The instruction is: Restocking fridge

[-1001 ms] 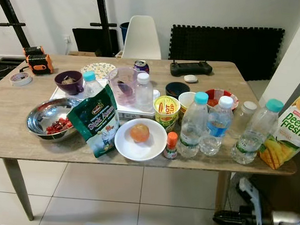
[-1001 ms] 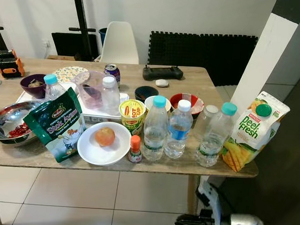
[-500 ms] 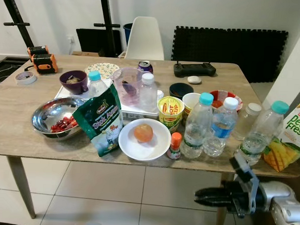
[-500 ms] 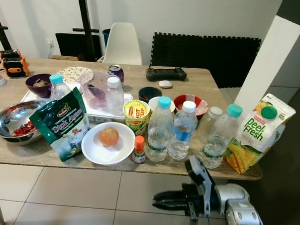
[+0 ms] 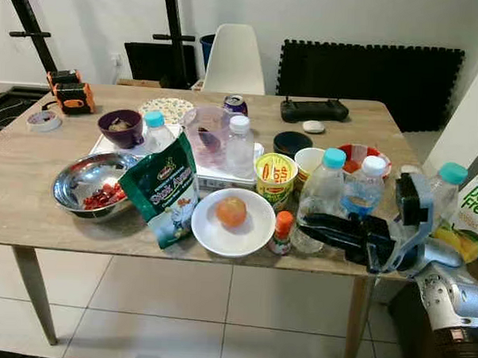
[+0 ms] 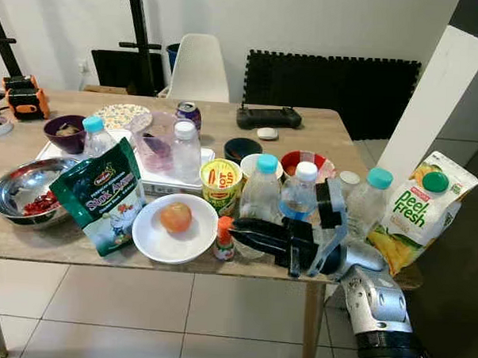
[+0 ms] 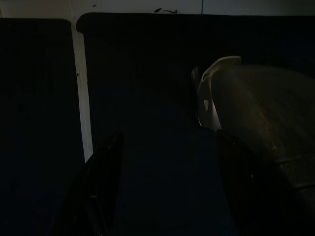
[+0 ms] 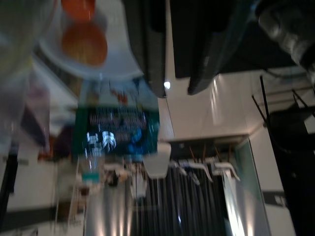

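Head view, table: a wooden top crowded with food and bottles, tiled floor below.
Far left: a roll of tape and an orange-and-black device near the back edge.
Metal bowl: holds something red, at the left front.
Purple bowl: behind the metal bowl, on a white tray.
Green snack bag: upright, leaning slightly, between the metal bowl and the white plate.
White plate: near the front edge, with an orange fruit on it.
Behind the plate: a clear jug, a white-capped bottle and a soda can.
Yellow cup: just right of the plate, with a small orange-capped bottle in front of it.
Water bottles: a teal-capped bottle and a blue-labelled bottle side by side, and another teal-capped one further right.
Juice carton: at the table's right end, beside the last bottle.
Right gripper: level with the front edge, pointing left, fingers a narrow gap apart and empty, tips in front of the teal-capped bottle's base.
Right wrist view: fingers slightly parted; plate and snack bag beyond them, blurred.
Left gripper: in the dark; fingers spread wide, nothing between them.
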Robot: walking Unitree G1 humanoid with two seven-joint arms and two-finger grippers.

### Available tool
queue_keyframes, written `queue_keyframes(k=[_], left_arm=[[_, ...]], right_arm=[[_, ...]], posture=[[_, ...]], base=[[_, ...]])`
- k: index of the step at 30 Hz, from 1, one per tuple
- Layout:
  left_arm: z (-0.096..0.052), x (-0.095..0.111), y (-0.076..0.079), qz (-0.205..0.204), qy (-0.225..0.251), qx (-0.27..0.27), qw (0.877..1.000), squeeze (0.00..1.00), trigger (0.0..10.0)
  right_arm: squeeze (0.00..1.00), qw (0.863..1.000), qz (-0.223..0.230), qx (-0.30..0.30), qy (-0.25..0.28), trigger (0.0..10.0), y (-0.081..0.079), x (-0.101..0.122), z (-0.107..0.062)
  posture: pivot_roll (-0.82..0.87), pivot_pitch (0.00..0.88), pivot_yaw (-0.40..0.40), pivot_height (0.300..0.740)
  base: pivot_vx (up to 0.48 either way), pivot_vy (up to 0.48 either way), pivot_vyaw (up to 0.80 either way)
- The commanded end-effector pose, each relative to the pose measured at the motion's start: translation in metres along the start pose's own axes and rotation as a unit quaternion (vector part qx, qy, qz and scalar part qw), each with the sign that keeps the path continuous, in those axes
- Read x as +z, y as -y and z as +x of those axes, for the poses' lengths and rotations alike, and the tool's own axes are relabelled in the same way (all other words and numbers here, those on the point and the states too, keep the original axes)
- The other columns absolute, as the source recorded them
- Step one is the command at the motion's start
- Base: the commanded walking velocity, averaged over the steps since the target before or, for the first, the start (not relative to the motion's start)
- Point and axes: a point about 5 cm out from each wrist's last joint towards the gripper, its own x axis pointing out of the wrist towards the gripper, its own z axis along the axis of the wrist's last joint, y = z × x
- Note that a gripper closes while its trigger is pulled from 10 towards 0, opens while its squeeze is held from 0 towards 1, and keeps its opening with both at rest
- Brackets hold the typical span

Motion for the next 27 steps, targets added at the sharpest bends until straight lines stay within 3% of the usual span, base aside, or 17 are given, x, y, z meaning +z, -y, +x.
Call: queue_keyframes(k=[1, 7, 12, 14, 19, 20, 23, 24, 27], left_arm=[[-0.001, -0.005, -0.002, -0.005, -0.011, 0.002, 1.000, 0.00, 10.0], [-0.001, -0.006, -0.001, -0.008, -0.011, 0.001, 1.000, 0.00, 10.0], [-0.001, -0.007, 0.000, -0.010, -0.012, 0.001, 1.000, 0.00, 10.0], [-0.001, -0.008, 0.000, -0.011, -0.013, 0.001, 1.000, 0.00, 10.0], [-0.001, -0.008, 0.000, -0.014, -0.013, 0.002, 1.000, 0.00, 10.0], [-0.001, -0.009, 0.000, -0.014, -0.014, 0.003, 1.000, 0.00, 10.0], [-0.001, -0.009, 0.000, -0.014, -0.014, 0.003, 1.000, 0.00, 10.0], [-0.001, -0.009, 0.000, -0.014, -0.014, 0.003, 1.000, 0.00, 10.0], [-0.001, -0.009, 0.000, -0.015, -0.015, 0.003, 1.000, 0.00, 10.0]], right_arm=[[1.00, 0.999, -0.017, 0.012, 0.036, 10.0, 0.000, 0.018, 0.008], [1.00, 0.996, -0.037, -0.001, 0.077, 10.0, 0.004, 0.034, 0.020], [1.00, 0.996, -0.056, -0.022, 0.073, 10.0, 0.011, 0.037, 0.029], [1.00, 0.992, -0.091, -0.069, 0.051, 10.0, 0.023, 0.040, 0.041], [1.00, 0.978, -0.147, -0.145, 0.019, 10.0, 0.037, 0.054, 0.054], [0.71, 0.977, -0.150, -0.150, 0.010, 10.0, 0.038, 0.056, 0.055], [0.71, 0.977, -0.151, -0.153, 0.005, 10.0, 0.038, 0.058, 0.056], [0.00, 0.977, -0.153, -0.151, -0.010, 10.0, 0.038, 0.060, 0.056], [0.00, 0.977, -0.154, -0.143, -0.042, 10.0, 0.037, 0.063, 0.056]], posture=[[-0.07, 0.000, -0.015, 0.740], [-0.07, 0.000, -0.016, 0.740], [-0.07, 0.000, -0.016, 0.740], [-0.06, 0.000, -0.020, 0.740], [-0.06, 0.000, -0.020, 0.740], [-0.06, 0.000, -0.020, 0.740], [-0.06, 0.000, -0.020, 0.740], [-0.06, 0.000, -0.023, 0.740], [-0.06, 0.000, -0.023, 0.740]], base=[[0.000, 0.000, 0.00], [0.000, 0.000, 0.00], [0.000, 0.000, 0.00], [0.000, 0.000, 0.00], [0.000, 0.000, 0.00], [0.000, 0.000, 0.00], [0.000, 0.000, 0.00], [0.000, 0.000, 0.00], [0.000, 0.000, 0.00]])
